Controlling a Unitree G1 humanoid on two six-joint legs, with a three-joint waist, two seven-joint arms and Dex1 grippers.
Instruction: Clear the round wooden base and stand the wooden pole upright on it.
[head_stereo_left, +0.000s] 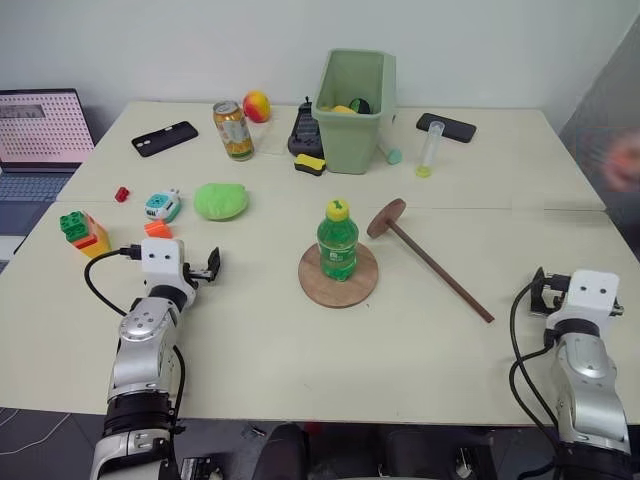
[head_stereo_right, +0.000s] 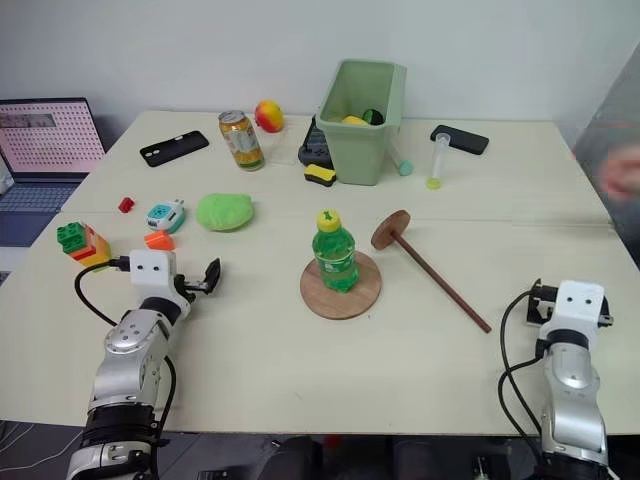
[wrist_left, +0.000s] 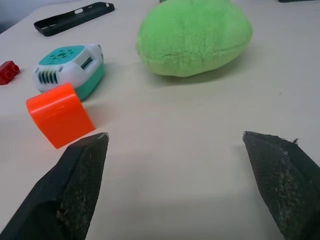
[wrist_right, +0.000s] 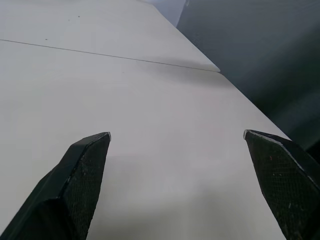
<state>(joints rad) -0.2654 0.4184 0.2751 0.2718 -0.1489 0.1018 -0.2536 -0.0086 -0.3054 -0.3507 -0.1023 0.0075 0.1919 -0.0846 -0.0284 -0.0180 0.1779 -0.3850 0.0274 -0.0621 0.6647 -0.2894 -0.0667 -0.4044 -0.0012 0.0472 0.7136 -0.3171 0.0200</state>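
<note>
The round wooden base (head_stereo_left: 366, 282) lies flat at the table's middle, and a green soda bottle (head_stereo_left: 338, 241) with a yellow cap stands upright on it. Just right of it the wooden pole (head_stereo_left: 441, 269) lies on the table, its disc end (head_stereo_left: 386, 217) tilted up near the base. My left gripper (head_stereo_left: 209, 266) hovers open and empty at the near left, pointing toward a green plush (wrist_left: 195, 35) and an orange block (wrist_left: 60, 115). At the near right edge my right gripper (wrist_right: 177, 134) is open over bare tabletop.
At the back stand a green bin (head_stereo_left: 355, 95), a soda can (head_stereo_left: 233, 130), a fruit ball (head_stereo_left: 257, 105), two black phones (head_stereo_left: 164, 138) (head_stereo_left: 447, 127) and a clear tube (head_stereo_left: 428, 150). Toy bricks (head_stereo_left: 82, 230) and a teal gadget (head_stereo_left: 162, 206) lie left. A laptop (head_stereo_left: 40, 135) sits far left.
</note>
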